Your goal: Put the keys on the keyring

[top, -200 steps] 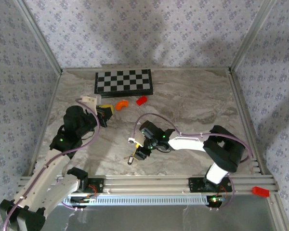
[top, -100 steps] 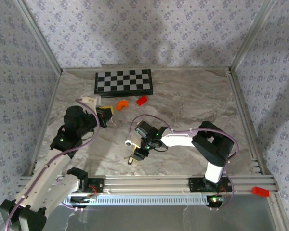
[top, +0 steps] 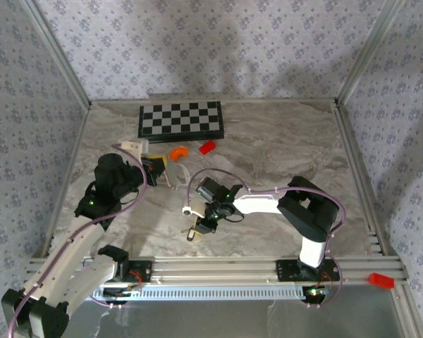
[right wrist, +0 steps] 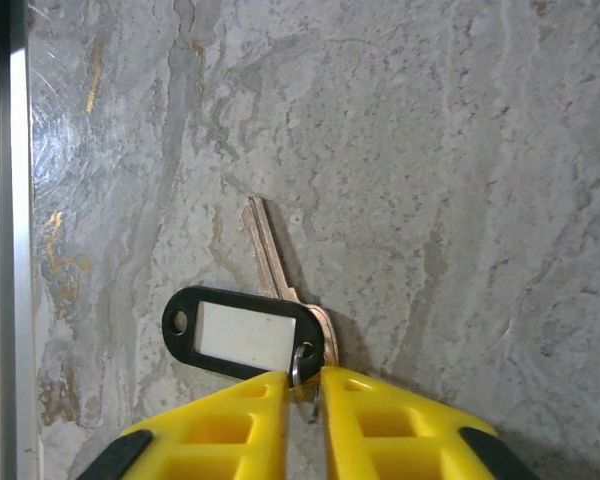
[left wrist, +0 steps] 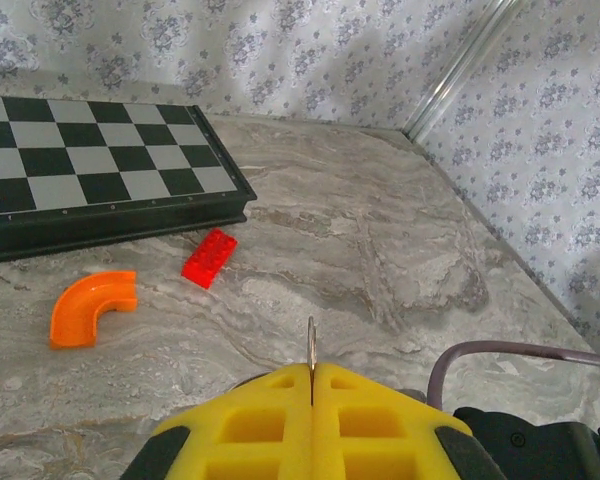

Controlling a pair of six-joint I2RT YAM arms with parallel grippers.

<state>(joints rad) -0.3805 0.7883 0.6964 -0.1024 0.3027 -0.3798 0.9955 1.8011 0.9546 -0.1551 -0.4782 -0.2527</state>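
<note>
Grey-veined marble counter (top: 289, 148), inspected remotely from all three cameras; findings as follows.

Left claw (left wrist: 312, 372): I see the yellow pads pressed together, clamped on the keyring (left wrist: 311, 343), which shows edge-on as a thin metal sliver standing upright out of the seam between them; the claw is held above the counter, left of centre in the top view.

Right claw (right wrist: 305, 385): lowered to the counter near the front edge; its yellow pads are drawn in with only a slit between them, and the small wire ring at the tag's end sits in that slit; I record it as closing on the keys (right wrist: 245, 335).

The keys: a black oblong tag with a white centre, lying flat on the marble, with a brass-coloured blade running out from beneath it and pointing away from the claw; the tag's far end has a small hole.

Other items: a checkerboard (left wrist: 100, 165) at the back of the counter; a red block (left wrist: 209, 257) and a curved orange piece (left wrist: 90, 305) just in front of it, near each other but apart.
</note>
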